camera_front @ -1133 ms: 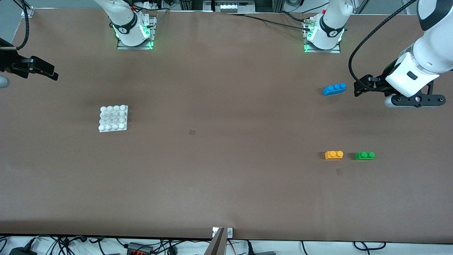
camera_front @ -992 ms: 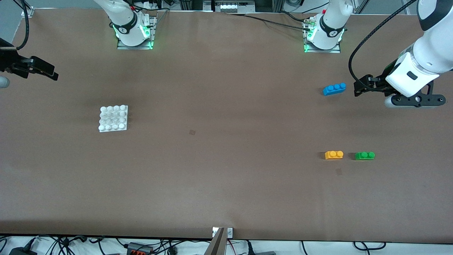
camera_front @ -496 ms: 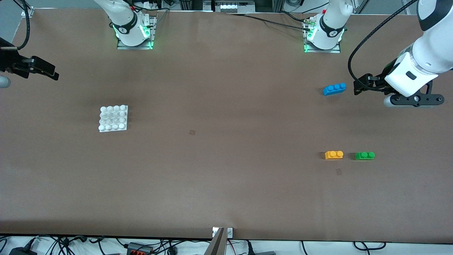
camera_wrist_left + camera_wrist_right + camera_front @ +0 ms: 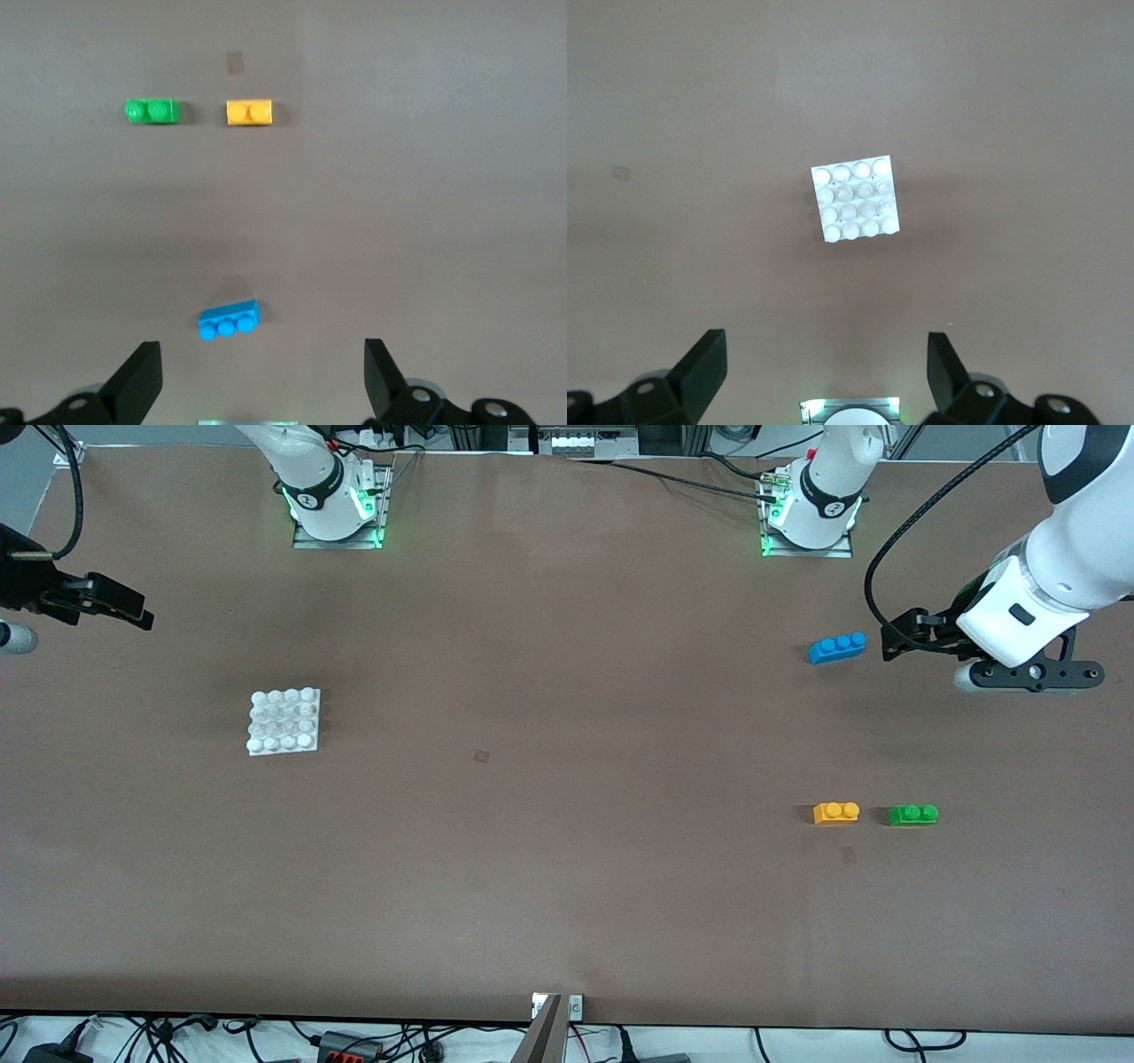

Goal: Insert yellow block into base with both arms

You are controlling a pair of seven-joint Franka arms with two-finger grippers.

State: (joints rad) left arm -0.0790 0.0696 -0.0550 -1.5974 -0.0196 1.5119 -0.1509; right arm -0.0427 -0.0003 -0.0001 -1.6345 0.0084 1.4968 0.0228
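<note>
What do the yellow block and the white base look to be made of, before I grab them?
Yellow block: apparently hard molded plastic, with even saturated colour, crisp edges and two round studs. Base: likely the same kind of plastic, white and slightly glossy, with soft highlights on its moulded stud grid. Both look rigid; the exact plastic cannot be told.

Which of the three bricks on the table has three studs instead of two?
The blue brick. It is longer, with three studs; the yellow block and the green brick each have two.
</note>
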